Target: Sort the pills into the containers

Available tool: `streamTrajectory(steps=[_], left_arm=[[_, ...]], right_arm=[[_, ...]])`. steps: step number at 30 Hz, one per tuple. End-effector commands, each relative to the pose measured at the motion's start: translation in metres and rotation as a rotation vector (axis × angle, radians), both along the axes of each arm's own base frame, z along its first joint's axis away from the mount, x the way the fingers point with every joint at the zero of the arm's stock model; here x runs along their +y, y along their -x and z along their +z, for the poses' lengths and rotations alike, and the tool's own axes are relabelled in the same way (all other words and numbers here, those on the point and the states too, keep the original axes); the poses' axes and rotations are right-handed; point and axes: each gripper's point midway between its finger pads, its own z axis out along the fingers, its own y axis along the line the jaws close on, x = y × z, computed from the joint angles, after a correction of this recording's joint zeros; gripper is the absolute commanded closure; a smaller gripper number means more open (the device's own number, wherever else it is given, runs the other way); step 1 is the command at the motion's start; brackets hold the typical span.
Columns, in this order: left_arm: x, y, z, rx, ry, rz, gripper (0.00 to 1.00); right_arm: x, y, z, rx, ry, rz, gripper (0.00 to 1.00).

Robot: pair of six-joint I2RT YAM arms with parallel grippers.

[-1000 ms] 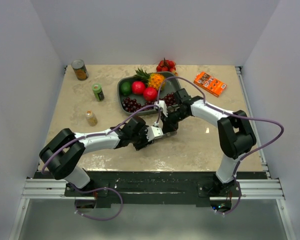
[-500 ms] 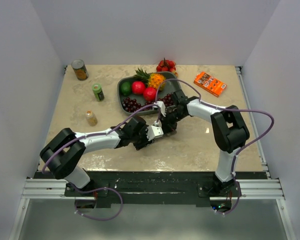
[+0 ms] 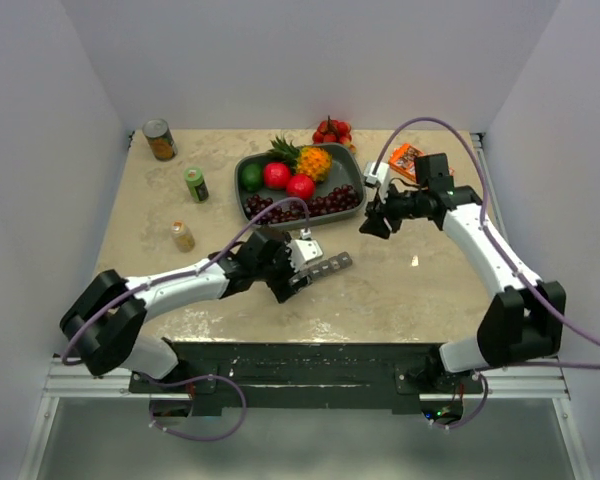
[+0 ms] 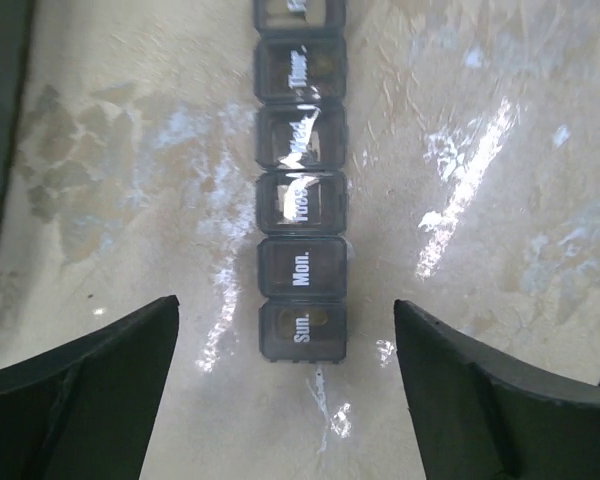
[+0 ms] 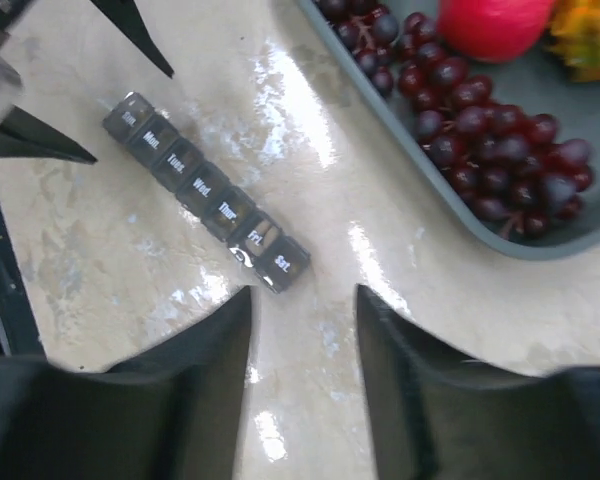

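Left gripper (image 4: 284, 303): my jaws stand wide apart and clamp nothing. The "Sun." end of the pill organiser (image 4: 301, 200) lies between my fingertips and touches neither.

Right gripper (image 5: 305, 290): my jaws are parted with nothing between them. This gripper hangs above the surface, well apart from the organiser.

The organiser lies flat on the tabletop (image 3: 430, 290), near the front centre. It is just in front of the grey fruit tray (image 3: 348, 170) and apart from it. Seven lidded compartments run in one row, labelled "Sun." to "Sat." I cannot tell what they contain.

Surface: beige, marble-patterned and glossy, with bright glare streaks beside the organiser.

Room: plain white walls (image 3: 310, 60) close the table on the left, back and right.

Other items:
- A can (image 3: 159, 140) stands in the back left corner.
- A green bottle (image 3: 195, 184) and a small yellowish bottle (image 3: 183, 236) stand on the left side.
- An orange box (image 3: 405, 160) lies back right, partly hidden by my right arm.
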Motion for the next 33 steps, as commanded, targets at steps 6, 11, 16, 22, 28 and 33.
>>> streamTrajectory(steps=[6, 11, 16, 22, 28, 33], left_arm=[[0.019, -0.023, 0.154, -0.21, 0.408, 0.261, 0.01], [0.07, -0.014, 0.23, -0.278, 0.644, 0.458, 0.01], [0.1, 0.0, 0.238, -0.336, 0.615, 0.512, 0.01], [0.107, 0.013, 0.215, -0.306, 0.57, 0.504, 0.01], [0.106, 0.018, 0.21, -0.289, 0.595, 0.493, 0.01], [0.105, 0.018, 0.211, -0.295, 0.61, 0.494, 0.01]], right_arm=[[-0.066, 0.006, 0.087, -0.248, -0.027, -0.397, 0.01], [-0.104, 0.012, 0.133, -0.354, -0.104, -0.741, 0.01], [-0.127, 0.023, 0.181, -0.401, -0.255, -0.982, 0.01], [-0.141, 0.03, 0.194, -0.413, -0.255, -1.045, 0.01], [-0.141, 0.032, 0.196, -0.389, -0.278, -1.036, 0.01], [-0.143, 0.032, 0.192, -0.381, -0.271, -1.035, 0.01]])
